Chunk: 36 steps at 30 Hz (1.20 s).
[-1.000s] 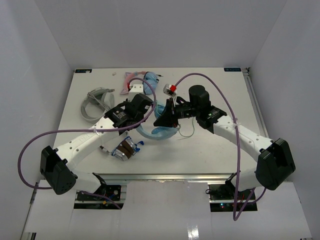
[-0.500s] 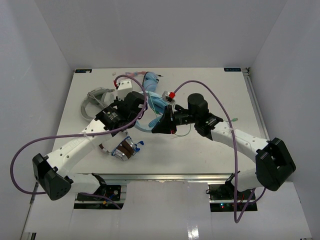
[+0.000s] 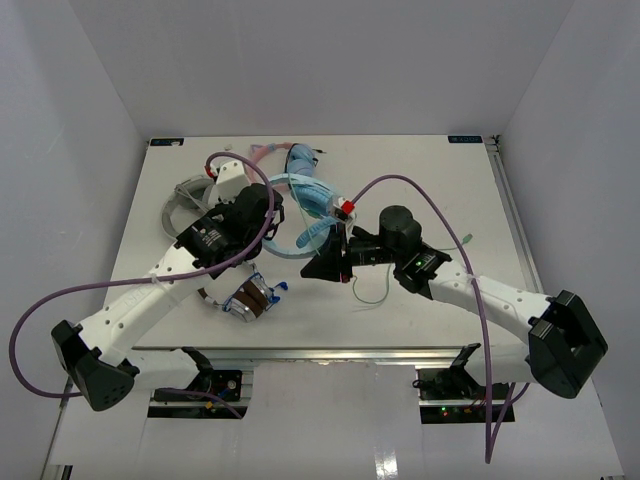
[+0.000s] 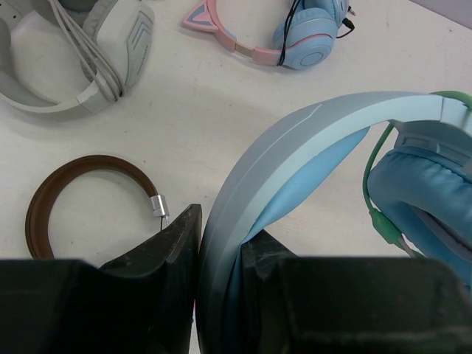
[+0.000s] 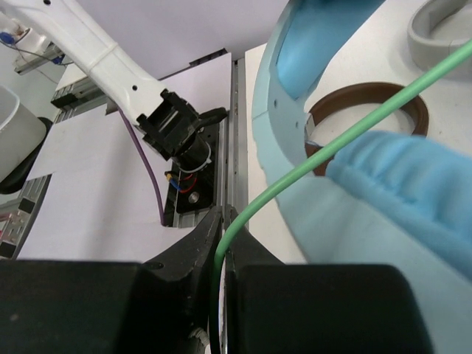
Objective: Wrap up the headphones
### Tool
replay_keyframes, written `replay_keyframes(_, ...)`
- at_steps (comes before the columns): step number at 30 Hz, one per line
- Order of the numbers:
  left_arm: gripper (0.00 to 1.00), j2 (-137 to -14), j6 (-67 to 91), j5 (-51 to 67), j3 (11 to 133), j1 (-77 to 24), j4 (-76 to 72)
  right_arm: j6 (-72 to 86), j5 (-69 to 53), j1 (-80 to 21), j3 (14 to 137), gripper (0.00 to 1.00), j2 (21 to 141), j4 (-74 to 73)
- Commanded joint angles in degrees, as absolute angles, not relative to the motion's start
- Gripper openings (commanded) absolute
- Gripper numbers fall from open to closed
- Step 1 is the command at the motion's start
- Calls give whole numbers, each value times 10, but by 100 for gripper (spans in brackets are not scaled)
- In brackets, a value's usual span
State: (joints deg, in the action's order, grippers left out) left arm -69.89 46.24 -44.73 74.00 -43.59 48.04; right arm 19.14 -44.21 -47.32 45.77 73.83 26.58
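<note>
The headphones are being held above mid-table, the headband being clamped by the left gripper. The cable is being pinched by the right gripper, just near of them.

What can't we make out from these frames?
- Top view: how the left fingers hold the light blue padded over-ear headphones; the left arm covers them.
- Right wrist view: thin pale green cable past the right fingers, hidden between them.
- Left wrist view: lower part of the brown ring-shaped headband, behind a finger.
</note>
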Motion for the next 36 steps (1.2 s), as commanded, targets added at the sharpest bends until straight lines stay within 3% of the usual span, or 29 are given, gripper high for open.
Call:
replay_keyframes(1, 0, -672, 526, -497, 782, -422, 435, 208, -454, -497, 418, 10, 722, 327)
replay_keyframes(12, 0, -670, 565, -497, 813, -421, 466, 170, -352, -526, 363, 9, 695, 348)
replay_keyframes(25, 0, -658, 593, -448, 830, -421, 468, 163, -371, -528, 328, 12, 747, 443)
replay_keyframes(36, 0, -627, 611, -422, 844, -421, 492, 138, -314, -528, 300, 8, 800, 512)
